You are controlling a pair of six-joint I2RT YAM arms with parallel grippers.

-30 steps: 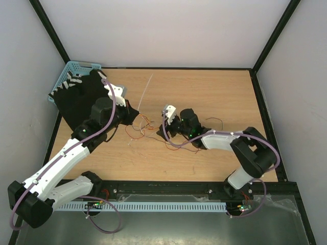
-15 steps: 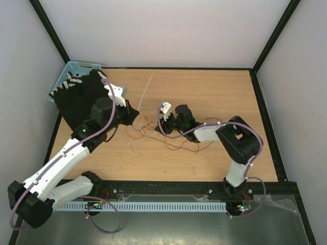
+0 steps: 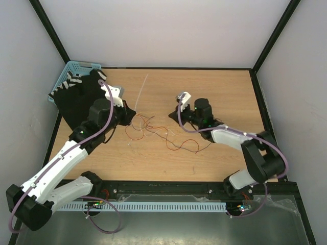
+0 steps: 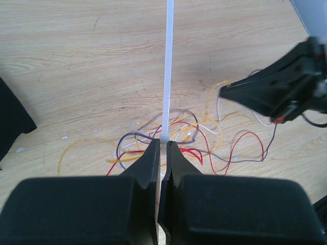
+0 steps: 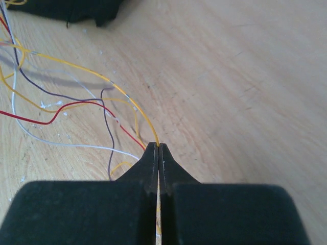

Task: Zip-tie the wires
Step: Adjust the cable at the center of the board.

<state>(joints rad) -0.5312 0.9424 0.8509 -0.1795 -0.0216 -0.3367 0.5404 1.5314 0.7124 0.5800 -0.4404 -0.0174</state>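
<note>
While your left gripper (image 4: 163,149) clamps one zip tie (image 4: 167,66), your right gripper (image 5: 159,152) pinches one yellow wire (image 5: 129,100). Other wires (image 3: 153,130) lie loose.

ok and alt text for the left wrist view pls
The left gripper, shut on a white zip tie, holds it straight out over a tangle of coloured wires on a wooden table. The right gripper, black and closed, points into the tangle from the right, its tip at a yellow wire.
</note>
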